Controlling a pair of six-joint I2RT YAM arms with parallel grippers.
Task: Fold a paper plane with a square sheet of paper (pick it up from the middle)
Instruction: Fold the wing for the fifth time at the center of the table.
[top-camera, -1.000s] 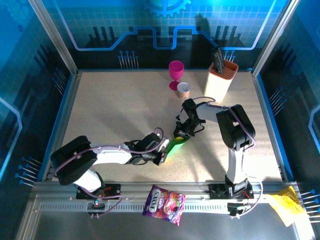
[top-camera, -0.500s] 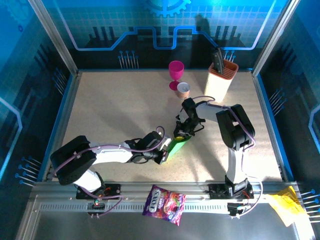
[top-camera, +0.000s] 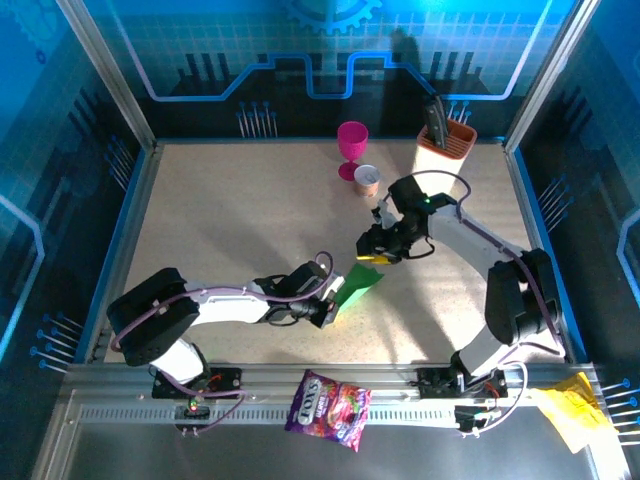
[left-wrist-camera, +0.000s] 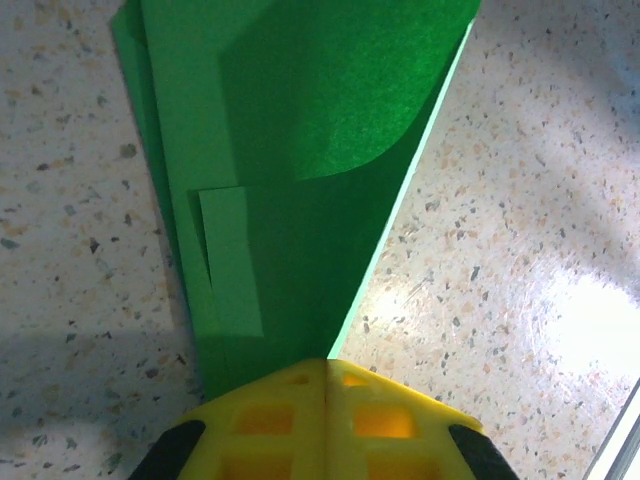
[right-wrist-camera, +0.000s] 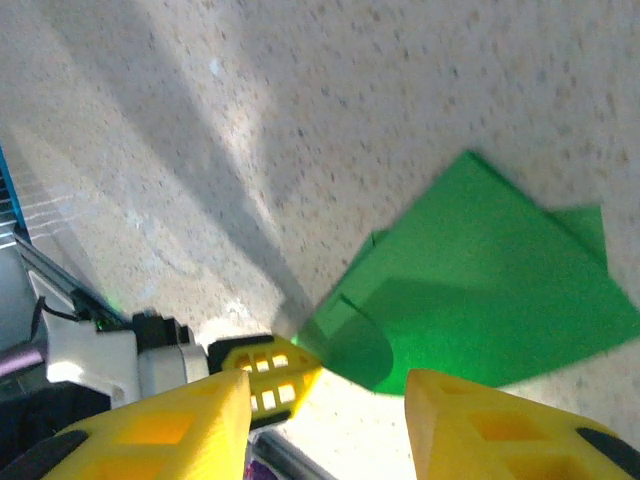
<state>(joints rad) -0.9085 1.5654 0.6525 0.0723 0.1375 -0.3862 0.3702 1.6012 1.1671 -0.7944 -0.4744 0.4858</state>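
The bright green sheet of paper lies folded into a layered, tapering wedge at the middle of the table. My left gripper is shut on its narrow near end. In the left wrist view the yellow fingertips meet on the paper, which spreads away over the tabletop. My right gripper hovers open just beyond the wide far end and holds nothing. In the right wrist view the paper lies below the right gripper, whose jaws stand apart, and the left gripper pinches the paper's tip.
A pink goblet, a small cup and an orange-topped knife holder stand at the back. A purple snack bag and crumpled yellow paper lie on the front rail. Blue walls enclose the table.
My right gripper has opened, let go of the paper's far end and drawn back to the right, its elbow swinging outward. The paper's free end now lies flatter. The left gripper keeps its hold.
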